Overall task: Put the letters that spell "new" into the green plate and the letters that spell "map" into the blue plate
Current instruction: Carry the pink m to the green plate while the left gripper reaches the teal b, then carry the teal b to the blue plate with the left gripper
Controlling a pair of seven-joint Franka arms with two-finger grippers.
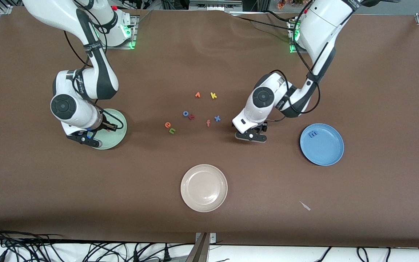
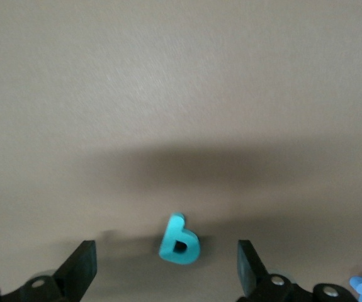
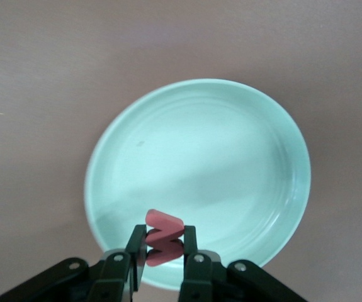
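Observation:
My right gripper [image 3: 164, 251] is shut on the salmon-pink "w" [image 3: 164, 239] and hangs over the rim of the green plate [image 3: 231, 157]. In the front view that gripper [image 1: 92, 135] covers part of the green plate [image 1: 118, 129]. My left gripper [image 2: 167, 267] is open and low over the table, with the teal "p" [image 2: 179, 240] lying between its fingers [image 2: 83, 264]. In the front view the left gripper [image 1: 251, 137] hides the "p". The blue "m" [image 1: 313, 134] lies in the blue plate [image 1: 326, 153]. The orange-red "e" [image 1: 167, 125] and green "n" [image 1: 172, 130] lie together mid-table.
A cream plate [image 1: 204, 187] sits nearer the front camera. Loose letters lie mid-table: an orange one [image 1: 197, 95], yellow "k" [image 1: 213, 95], blue "o" [image 1: 186, 113], a dark red one [image 1: 191, 116], salmon "f" [image 1: 208, 123], blue "x" [image 1: 217, 118]. A white scrap [image 1: 305, 206] lies near the front edge.

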